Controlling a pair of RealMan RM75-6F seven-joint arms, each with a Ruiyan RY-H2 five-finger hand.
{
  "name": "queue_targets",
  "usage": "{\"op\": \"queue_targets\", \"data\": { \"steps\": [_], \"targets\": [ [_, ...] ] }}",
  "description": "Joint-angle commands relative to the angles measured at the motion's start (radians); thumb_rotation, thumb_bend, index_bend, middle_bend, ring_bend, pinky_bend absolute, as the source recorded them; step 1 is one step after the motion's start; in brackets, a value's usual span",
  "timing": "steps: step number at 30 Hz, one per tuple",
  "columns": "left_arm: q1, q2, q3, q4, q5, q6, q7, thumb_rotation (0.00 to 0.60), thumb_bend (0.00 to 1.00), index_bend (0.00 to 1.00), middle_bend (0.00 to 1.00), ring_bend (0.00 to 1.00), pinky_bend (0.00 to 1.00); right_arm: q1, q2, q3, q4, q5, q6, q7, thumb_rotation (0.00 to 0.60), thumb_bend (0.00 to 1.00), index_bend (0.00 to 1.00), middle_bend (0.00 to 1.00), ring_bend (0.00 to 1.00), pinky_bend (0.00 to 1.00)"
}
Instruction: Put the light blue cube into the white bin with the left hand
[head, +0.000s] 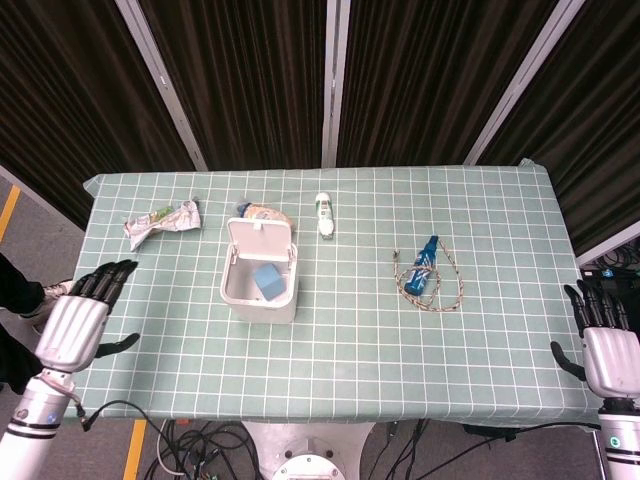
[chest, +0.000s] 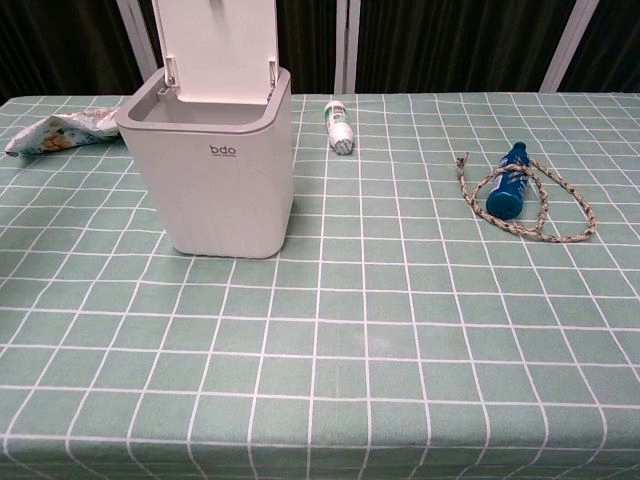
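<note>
Fingers of the left hand (head: 72, 325) spread and empty, well left of the white bin (head: 238, 297) holding the light blue cube (head: 266, 279); only risk noted is clipping its raised lid.

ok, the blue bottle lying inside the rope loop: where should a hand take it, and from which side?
Probably around the body of the blue bottle, coming from above. It lies flat on the table, so only its top and flanks are free. The rope loops around it and crosses near its neck, so mid-body, fingers on the two long sides, looks least likely to snag.
</note>
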Motion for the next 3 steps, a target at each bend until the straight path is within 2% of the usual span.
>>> {"op": "queue_targets", "data": {
  "steps": [1,3],
  "targets": [
    [0.088,-0.027,0.042,0.166,-0.001,0.067,-0.041,0.6,0.07,0.07,0.11,0.08,0.22,-0.004,-0.009,-0.006,-0.008,-0.007,0.007,-0.014,0.6,0.22,0.0,0.0,0.0,0.0],
    [0.105,-0.046,0.037,0.207,-0.012,0.081,-0.047,0.6,0.07,0.07,0.11,0.08,0.21,-0.004,-0.016,-0.01,-0.01,-0.007,0.003,-0.024,0.6,0.22,0.0,0.0,0.0,0.0]
  ]
}}
